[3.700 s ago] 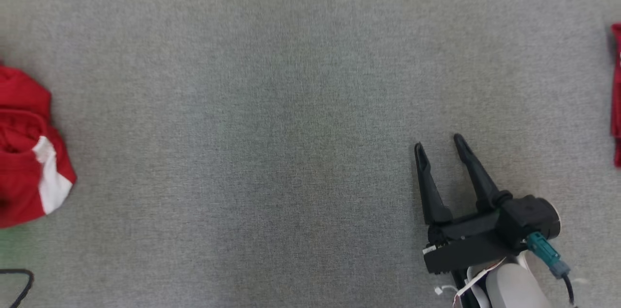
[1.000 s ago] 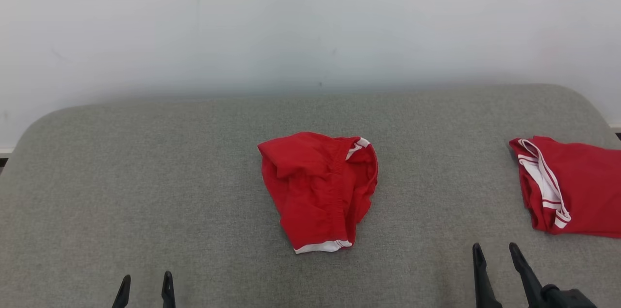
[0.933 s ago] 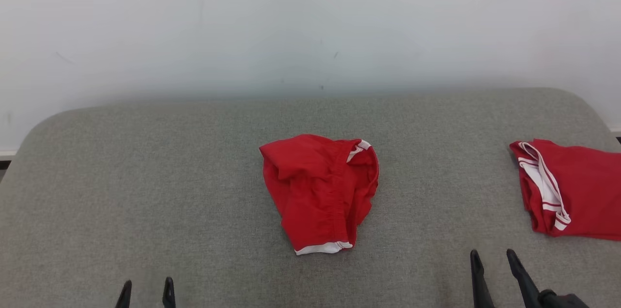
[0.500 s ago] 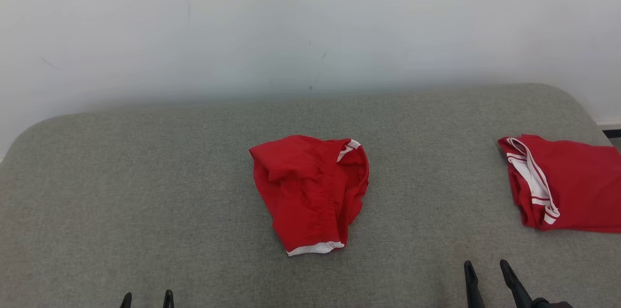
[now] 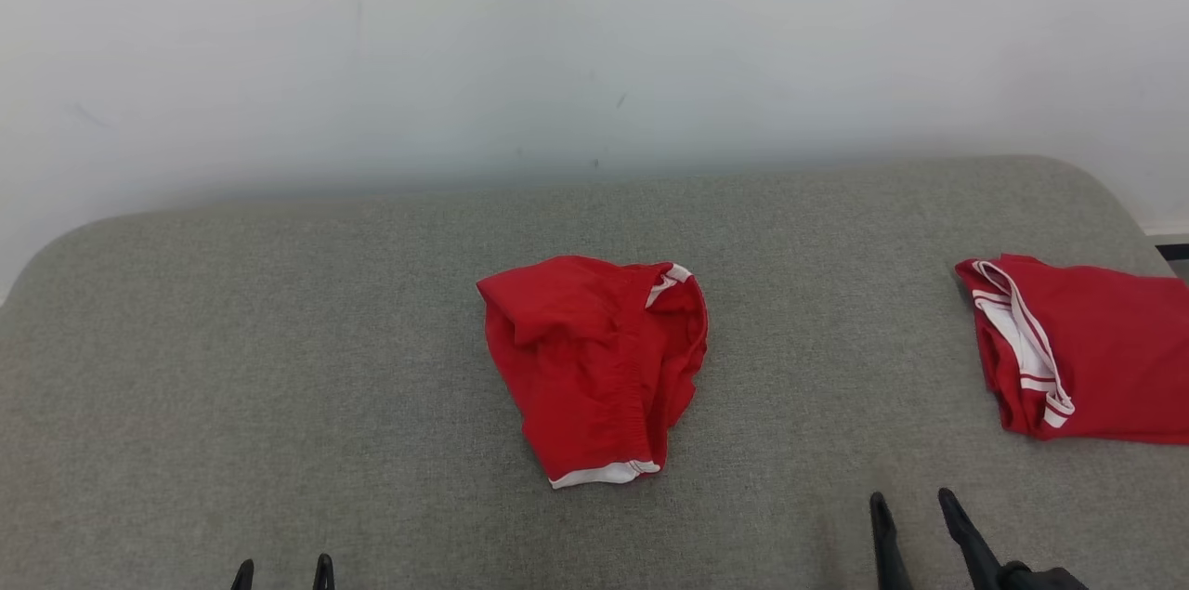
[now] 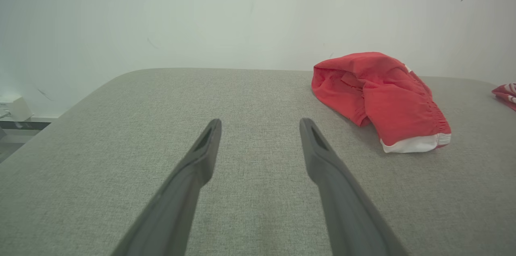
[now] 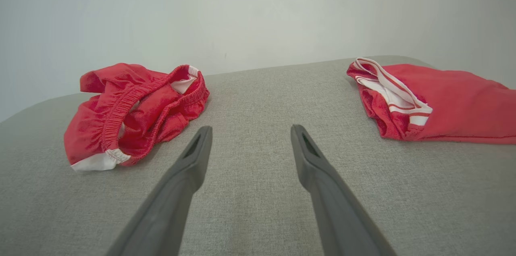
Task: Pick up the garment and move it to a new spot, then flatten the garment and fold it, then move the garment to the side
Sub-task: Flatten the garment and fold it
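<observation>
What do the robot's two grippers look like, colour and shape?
The left gripper and right gripper look alike: each has two long, slim, dark grey-black fingers that taper to narrow tips, with an elongated slot-like recess on the inner face near each tip.

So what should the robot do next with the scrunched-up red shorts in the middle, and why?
Probably move the right jaws forward and leftward toward the crumpled red fabric shorts with white trim. They lie bunched and untouched on the grey fabric cushion, and both sets of jaws stand open, empty, short of them.

Grey upholstered surface, white wall
</observation>
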### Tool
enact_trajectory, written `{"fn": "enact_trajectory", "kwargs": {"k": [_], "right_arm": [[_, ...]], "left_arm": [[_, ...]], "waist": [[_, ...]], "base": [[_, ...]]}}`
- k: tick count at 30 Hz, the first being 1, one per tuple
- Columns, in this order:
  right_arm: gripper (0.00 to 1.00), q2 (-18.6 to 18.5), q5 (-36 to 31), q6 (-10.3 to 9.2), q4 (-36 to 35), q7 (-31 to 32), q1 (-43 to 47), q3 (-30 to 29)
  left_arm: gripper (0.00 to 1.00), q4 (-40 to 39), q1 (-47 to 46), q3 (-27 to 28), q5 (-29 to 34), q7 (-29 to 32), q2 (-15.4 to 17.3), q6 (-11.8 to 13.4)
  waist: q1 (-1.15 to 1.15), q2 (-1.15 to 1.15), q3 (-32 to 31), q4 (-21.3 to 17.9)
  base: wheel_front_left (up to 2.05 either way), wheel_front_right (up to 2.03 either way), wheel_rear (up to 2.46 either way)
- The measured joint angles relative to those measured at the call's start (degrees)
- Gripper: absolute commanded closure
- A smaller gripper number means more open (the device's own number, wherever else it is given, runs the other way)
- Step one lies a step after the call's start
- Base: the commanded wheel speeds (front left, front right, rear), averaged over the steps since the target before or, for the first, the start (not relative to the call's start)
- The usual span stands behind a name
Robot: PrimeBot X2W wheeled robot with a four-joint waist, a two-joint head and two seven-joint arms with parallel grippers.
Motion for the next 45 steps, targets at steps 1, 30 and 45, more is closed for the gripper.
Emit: {"fn": "enact_trajectory", "kwargs": {"k": [1,30,45], "right_arm": [[0.00,0.00,-0.27,0.00,0.00,0.23,-0.24,0.65],[0.54,-6.09,12.49,0.01,24.79,17.66,-29.92,32.85],[1.00,-5.68,23.29,0.00,16.60,14.19,-35.22,35.97]], "left_arm": [[0.00,-0.02,0.00,0.03,0.00,0.00,-0.02,-0.01],[0.00,-2.16,-4.14,-3.10,-2.01,0.00,-0.13,0.57],[0.00,-2.32,-3.88,-2.56,-2.30,-0.01,-0.13,1.10]], "waist": [[0.00,0.00,0.05,0.01],[0.01,0.00,5.97,9.58],[0.01,0.00,4.71,9.15]], "base": [[0.00,0.00,0.00],[0.00,0.00,0.00],[0.00,0.00,0.00]]}}
